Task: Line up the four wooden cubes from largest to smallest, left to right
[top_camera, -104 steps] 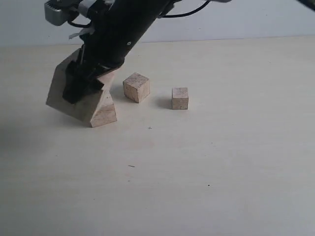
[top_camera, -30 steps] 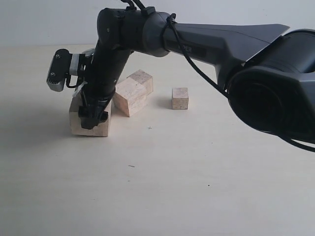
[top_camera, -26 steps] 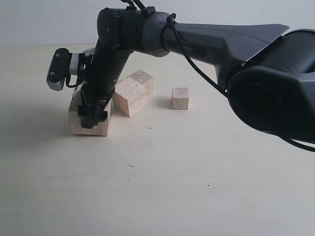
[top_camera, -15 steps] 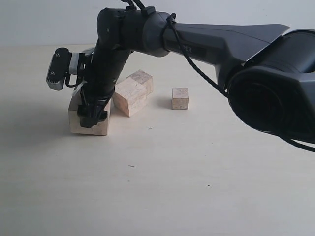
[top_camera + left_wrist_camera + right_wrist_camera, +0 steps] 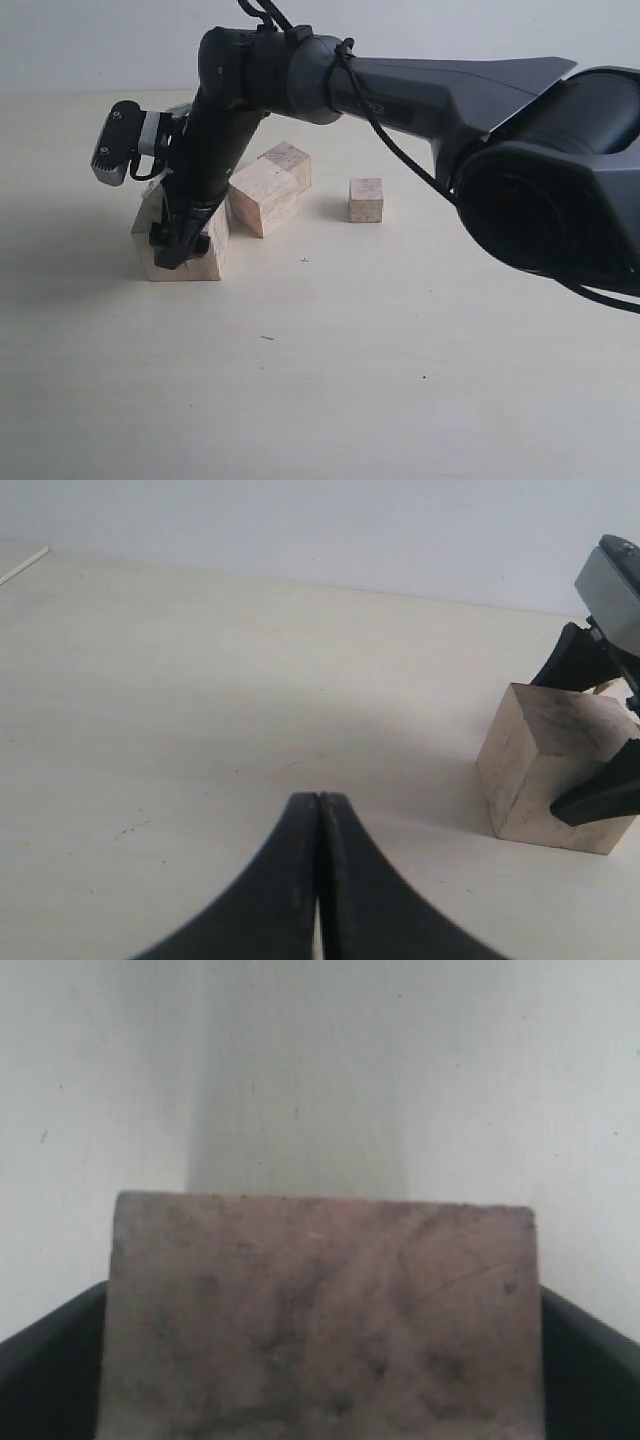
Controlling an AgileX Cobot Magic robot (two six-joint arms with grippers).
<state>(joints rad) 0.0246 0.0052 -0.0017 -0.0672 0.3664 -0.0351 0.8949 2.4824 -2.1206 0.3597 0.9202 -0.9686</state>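
Observation:
The largest wooden cube [image 5: 203, 256] stands on the table at the left, with my right gripper [image 5: 180, 225] open around it from above. In the right wrist view its mottled top [image 5: 320, 1300] fills the space between the dark fingers [image 5: 40, 1360]. The second cube [image 5: 262, 197] sits just right of it, partly covering the third cube [image 5: 290, 160] behind. Further right, the smallest cube [image 5: 366, 200] stands alone. My left gripper [image 5: 318, 800] is shut on nothing, high over bare table, well away from the largest cube [image 5: 545, 765].
The pale table [image 5: 400, 350] stretches wide in front of and to the right of the cubes. The right arm [image 5: 450, 90] reaches across from the right, passing above the two middle cubes. A pale wall stands behind the table.
The right gripper has slid the largest cube a little to the left over the last second. 3.5 s ago that cube was held tilted in the air.

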